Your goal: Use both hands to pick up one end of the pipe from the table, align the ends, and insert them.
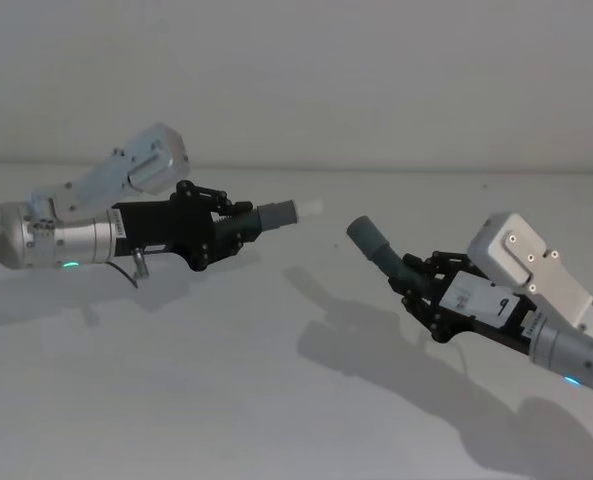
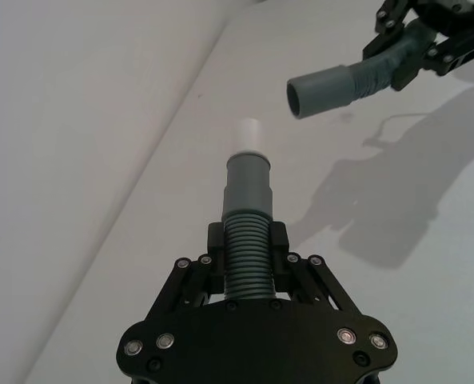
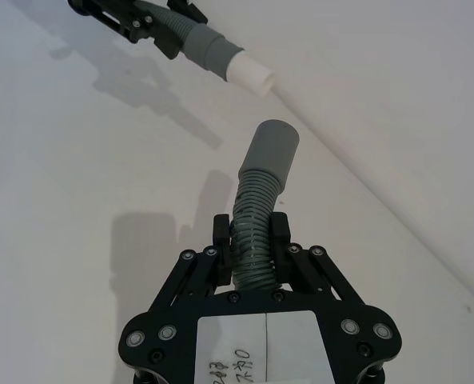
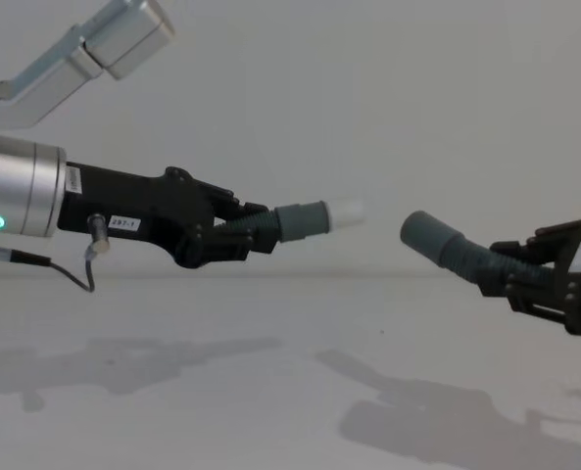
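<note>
Both pipe pieces hang in the air above the white table [image 1: 226,390]. My left gripper [image 1: 238,226] is shut on the ribbed part of one piece [image 1: 274,216], whose grey cuff carries a white tip [image 1: 311,208] pointing right. My right gripper [image 1: 416,277] is shut on the ribbed part of the other piece [image 1: 371,241], whose open grey cuff points up and to the left. A gap separates the two ends, and the right cuff sits a little lower. The left wrist view shows the white tip [image 2: 248,134] and the hollow cuff [image 2: 324,90] apart and out of line.
A pale grey wall [image 1: 376,80] stands behind the table. The arms' shadows [image 1: 376,350] fall on the bare white surface below both grippers.
</note>
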